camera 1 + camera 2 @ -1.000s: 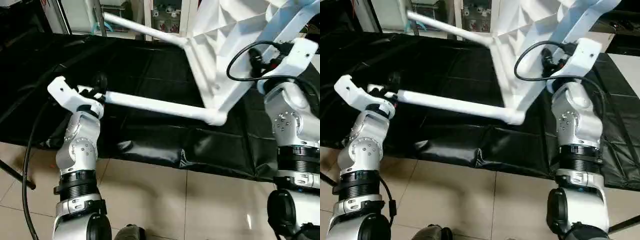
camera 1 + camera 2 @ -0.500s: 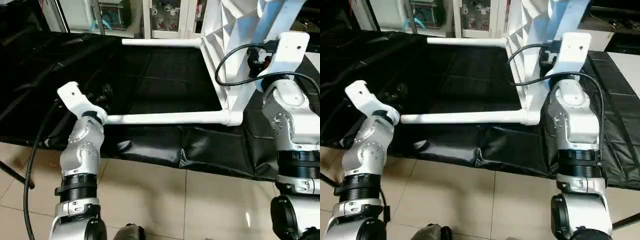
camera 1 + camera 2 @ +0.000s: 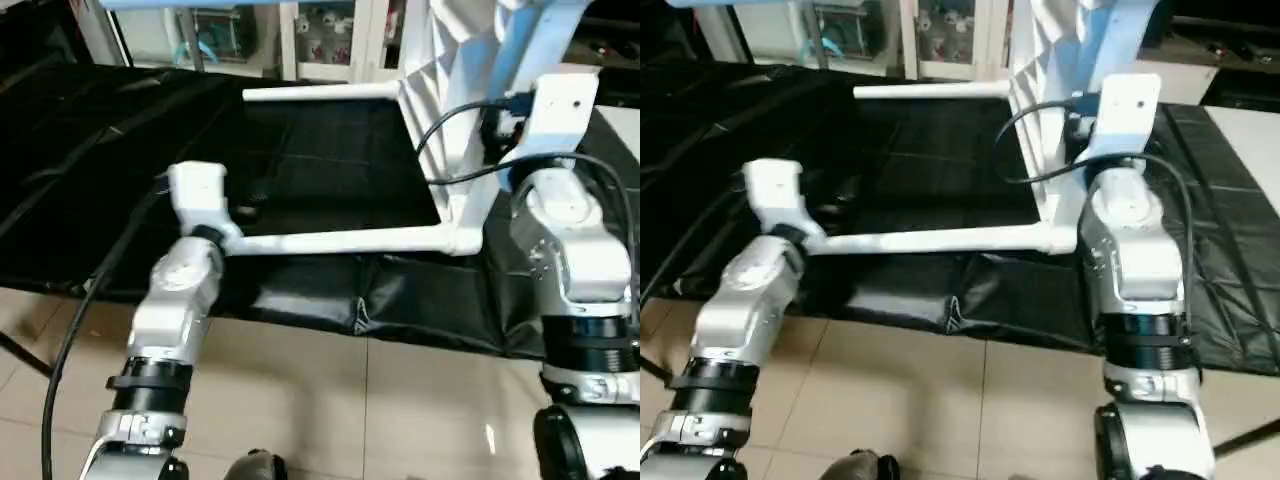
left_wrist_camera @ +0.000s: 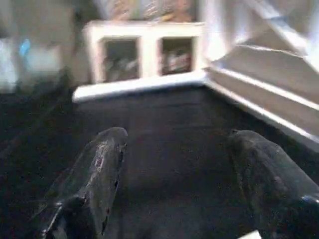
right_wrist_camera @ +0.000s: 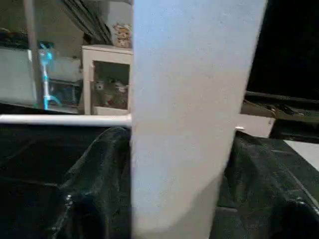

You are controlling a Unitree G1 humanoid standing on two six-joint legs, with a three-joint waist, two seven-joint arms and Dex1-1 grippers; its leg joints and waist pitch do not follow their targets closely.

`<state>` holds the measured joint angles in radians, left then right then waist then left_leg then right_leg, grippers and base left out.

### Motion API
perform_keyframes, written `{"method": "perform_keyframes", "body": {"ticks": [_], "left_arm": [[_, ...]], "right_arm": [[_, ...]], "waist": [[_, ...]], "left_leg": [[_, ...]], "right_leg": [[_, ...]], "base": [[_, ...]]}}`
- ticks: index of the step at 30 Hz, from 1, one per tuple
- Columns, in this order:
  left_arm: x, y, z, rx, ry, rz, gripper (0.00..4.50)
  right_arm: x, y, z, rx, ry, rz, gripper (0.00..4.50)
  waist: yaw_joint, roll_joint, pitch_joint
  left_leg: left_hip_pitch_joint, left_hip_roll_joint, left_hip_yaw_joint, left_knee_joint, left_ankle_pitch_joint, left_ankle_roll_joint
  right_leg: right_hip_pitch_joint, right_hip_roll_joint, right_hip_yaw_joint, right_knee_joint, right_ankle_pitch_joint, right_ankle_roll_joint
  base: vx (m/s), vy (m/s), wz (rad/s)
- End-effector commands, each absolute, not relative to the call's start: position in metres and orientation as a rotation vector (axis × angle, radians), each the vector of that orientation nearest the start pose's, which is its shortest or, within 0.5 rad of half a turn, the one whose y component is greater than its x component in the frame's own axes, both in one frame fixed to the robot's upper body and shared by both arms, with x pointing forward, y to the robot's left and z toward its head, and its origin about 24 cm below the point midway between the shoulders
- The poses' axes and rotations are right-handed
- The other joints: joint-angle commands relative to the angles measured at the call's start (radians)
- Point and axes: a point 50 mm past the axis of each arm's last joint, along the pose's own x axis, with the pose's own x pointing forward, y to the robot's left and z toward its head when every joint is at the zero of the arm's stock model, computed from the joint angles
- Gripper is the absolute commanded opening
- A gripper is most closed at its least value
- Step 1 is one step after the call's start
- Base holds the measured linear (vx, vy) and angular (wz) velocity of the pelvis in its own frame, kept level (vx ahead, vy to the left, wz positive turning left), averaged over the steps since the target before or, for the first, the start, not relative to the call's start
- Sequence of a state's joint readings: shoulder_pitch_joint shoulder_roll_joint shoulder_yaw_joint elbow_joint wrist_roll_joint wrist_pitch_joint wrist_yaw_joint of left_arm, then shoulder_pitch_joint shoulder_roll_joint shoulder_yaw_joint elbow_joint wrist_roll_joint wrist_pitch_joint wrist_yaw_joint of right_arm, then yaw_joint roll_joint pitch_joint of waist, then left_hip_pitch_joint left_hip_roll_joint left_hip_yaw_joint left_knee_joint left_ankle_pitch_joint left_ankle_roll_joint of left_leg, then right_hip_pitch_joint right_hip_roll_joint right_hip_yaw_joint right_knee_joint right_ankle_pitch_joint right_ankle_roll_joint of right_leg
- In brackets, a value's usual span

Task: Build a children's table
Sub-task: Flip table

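Note:
The children's table stands on its edge on the black cloth, its white ribbed tabletop (image 3: 437,100) upright at the right. A near leg (image 3: 350,240) and a far leg (image 3: 320,92) stick out level toward the left. Another leg (image 5: 189,99) rises at the top right, and my right gripper (image 5: 179,134) is shut on it, one finger (image 5: 99,169) pressed against each side. My left gripper (image 4: 179,137) is open over the cloth with nothing between its fingers (image 4: 102,169). It hovers just behind the near leg's free end (image 3: 238,243).
The black-covered work table (image 3: 330,150) runs across the scene; its front edge drops to a tiled floor (image 3: 300,400). A black cable (image 3: 450,170) loops from my right wrist past the tabletop. A white cabinet (image 3: 340,40) stands behind the table.
The table has swung round, so its near and far legs now lie level instead of slanting. My left arm has moved right, toward the near leg's end.

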<state>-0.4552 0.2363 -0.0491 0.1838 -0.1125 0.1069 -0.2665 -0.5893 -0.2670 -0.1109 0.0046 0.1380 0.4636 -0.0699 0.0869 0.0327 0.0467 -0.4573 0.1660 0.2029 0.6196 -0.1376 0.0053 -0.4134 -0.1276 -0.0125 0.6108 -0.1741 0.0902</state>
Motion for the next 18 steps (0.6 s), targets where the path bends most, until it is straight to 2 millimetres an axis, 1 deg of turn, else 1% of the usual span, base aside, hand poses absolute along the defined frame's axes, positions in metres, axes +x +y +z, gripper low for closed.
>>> {"method": "perform_keyframes", "body": {"ticks": [1, 2, 3, 4, 5, 6, 7, 8, 9, 10, 11, 12, 13, 14, 15, 16, 17, 18], "left_arm": [[0.325, 0.133, 0.134, 0.322, -0.233, -0.48, 3.94], [0.322, 0.13, 0.139, 0.398, -0.271, -0.515, 4.01], [0.32, 0.128, 0.144, 0.465, -0.31, -0.544, 4.01], [0.319, 0.126, 0.147, 0.493, -0.332, -0.557, 4.07], [0.317, 0.124, 0.151, 0.528, -0.36, -0.572, 4.19], [0.312, 0.118, 0.158, 0.588, -0.416, -0.628, 4.19], [0.31, 0.115, 0.161, 0.612, -0.445, -0.649, 4.41], [0.304, 0.109, 0.168, 0.655, -0.507, -0.696, 4.44], [0.304, 0.109, 0.168, 0.655, -0.507, -0.696, 4.44], [0.3, 0.105, 0.174, 0.681, -0.568, -0.722, 4.48], [0.297, 0.103, 0.179, 0.691, -0.613, -0.732, 4.49], [0.295, 0.102, 0.184, 0.708, -0.654, -0.732, 4.49], [0.295, 0.102, 0.185, 0.711, -0.666, -0.731, 4.5], [0.293, 0.102, 0.194, 0.735, -0.735, -0.718, 4.5], [0.293, 0.103, 0.199, 0.751, -0.772, -0.703, 4.5], [0.293, 0.103, 0.208, 0.781, -0.828, -0.674, 4.5], [0.295, 0.105, 0.215, 0.811, -0.859, -0.643, 4.5], [0.295, 0.105, 0.215, 0.811, -0.859, -0.643, 4.5]], "right_arm": [[0.335, -0.184, 0.188, -0.099, -0.174, -0.044, 3.42], [0.331, -0.184, 0.188, -0.098, -0.189, -0.033, 3.45], [0.326, -0.184, 0.188, -0.091, -0.205, -0.027, 3.47], [0.324, -0.185, 0.188, -0.086, -0.214, -0.027, 3.56], [0.321, -0.186, 0.187, -0.079, -0.224, -0.029, 3.71], [0.315, -0.187, 0.186, -0.067, -0.245, -0.027, 3.71], [0.312, -0.187, 0.185, -0.063, -0.257, -0.024, 3.89], [0.305, -0.188, 0.184, -0.054, -0.283, -0.013, 3.93], [0.305, -0.188, 0.184, -0.054, -0.283, -0.013, 3.93], [0.299, -0.189, 0.184, -0.05, -0.308, -0.003, 4.14], [0.294, -0.19, 0.185, -0.054, -0.332, 0.001, 4.23], [0.29, -0.192, 0.188, -0.06, -0.364, 0.002, 4.23], [0.289, -0.192, 0.188, -0.06, -0.374, 0.009, 4.29], [0.285, -0.19, 0.193, -0.067, -0.418, 0.05, 4.37], [0.283, -0.188, 0.194, -0.072, -0.435, 0.083, 4.45], [0.282, -0.182, 0.194, -0.07, -0.433, 0.158, 4.45], [0.28, -0.177, 0.191, -0.064, -0.421, 0.207, 4.45], [0.28, -0.177, 0.191, -0.064, -0.421, 0.207, 4.45]], "waist": [[-0.005, -0.009, -0.083], [-0.009, -0.01, -0.08], [-0.007, -0.01, -0.08], [-0.008, -0.01, -0.079], [-0.009, -0.009, -0.078], [-0.012, -0.009, -0.077], [-0.01, -0.006, -0.077], [-0.009, -0.007, -0.075], [-0.01, -0.008, -0.076], [-0.012, -0.005, -0.075], [-0.013, -0.007, -0.074], [-0.013, -0.007, -0.074], [-0.012, 0.004, -0.073], [-0.018, 0.003, -0.073], [-0.018, 0.008, -0.072], [-0.021, 0.004, -0.072], [-0.027, 0.002, -0.068], [-0.031, 0.005, -0.064]], "left_leg": [[0.066, 0.041, -0.029, -0.092, -0.312, -0.063], [0.069, 0.04, -0.028, -0.094, -0.34, -0.086], [0.071, 0.041, -0.028, -0.095, -0.351, -0.087], [0.071, 0.041, -0.029, -0.097, -0.365, -0.093], [0.071, 0.041, -0.028, -0.098, -0.374, -0.099], [0.073, 0.041, -0.029, -0.1, -0.395, -0.111], [0.074, 0.041, -0.031, -0.102, -0.408, -0.114], [0.077, 0.042, -0.032, -0.103, -0.446, -0.122], [0.077, 0.043, -0.032, -0.104, -0.454, -0.124], [0.077, 0.042, -0.034, -0.107, -0.466, -0.129], [0.076, 0.041, -0.034, -0.107, -0.482, -0.129], [0.077, 0.042, -0.034, -0.107, -0.492, -0.131], [0.077, 0.041, -0.036, -0.109, -0.503, -0.134], [0.076, 0.039, -0.039, -0.108, -0.536, -0.138], [0.078, 0.039, -0.039, -0.11, -0.548, -0.14], [0.081, 0.04, -0.041, -0.109, -0.57, -0.14], [0.08, 0.038, -0.043, -0.11, -0.593, -0.14], [0.081, 0.037, -0.043, -0.111, -0.619, -0.141]], "right_leg": [[0.014, 0.003, -0.002, -0.067, -0.201, -0.084], [0.011, 0.005, -0.001, -0.066, -0.207, -0.082], [0.008, 0.004, 0.0, -0.071, -0.215, -0.078], [0.008, 0.003, 0.001, -0.069, -0.224, -0.074], [0.007, 0.004, 0.001, -0.068, -0.233, -0.076], [0.005, 0.004, 0.001, -0.068, -0.249, -0.08], [0.005, 0.002, 0.001, -0.071, -0.26, -0.08], [0.001, 0.001, 0.003, -0.076, -0.284, -0.076], [0.001, 0.001, 0.002, -0.074, -0.282, -0.079], [0.003, 0.003, 0.002, -0.073, -0.281, -0.083], [0.001, 0.001, 0.002, -0.075, -0.29, -0.085], [0.0, 0.0, 0.002, -0.075, -0.297, -0.086], [0.001, -0.001, 0.002, -0.076, -0.305, -0.084], [0.001, 0.0, 0.001, -0.078, -0.329, -0.081], [0.0, 0.0, 0.001, -0.081, -0.338, -0.079], [-0.001, 0.002, 0.0, -0.082, -0.348, -0.078], [-0.001, 0.001, -0.001, -0.084, -0.367, -0.084], [-0.003, 0.002, -0.001, -0.088, -0.393, -0.086]], "base": [[0.0, 0.0, 0.0], [0.0, 0.0, 0.0], [0.0, 0.0, 0.0], [0.0, 0.0, 0.0], [0.0, 0.0, 0.0], [0.0, 0.0, 0.0], [0.0, 0.0, 0.0], [0.0, 0.0, 0.0], [0.0, 0.0, 0.0], [0.0, 0.0, 0.0], [0.0, 0.0, 0.0], [0.0, 0.0, 0.0], [0.0, 0.0, 0.0], [0.0, 0.0, 0.0], [0.0, 0.0, 0.0], [0.0, 0.0, 0.0], [0.0, 0.0, 0.0], [0.0, 0.0, 0.0]]}}
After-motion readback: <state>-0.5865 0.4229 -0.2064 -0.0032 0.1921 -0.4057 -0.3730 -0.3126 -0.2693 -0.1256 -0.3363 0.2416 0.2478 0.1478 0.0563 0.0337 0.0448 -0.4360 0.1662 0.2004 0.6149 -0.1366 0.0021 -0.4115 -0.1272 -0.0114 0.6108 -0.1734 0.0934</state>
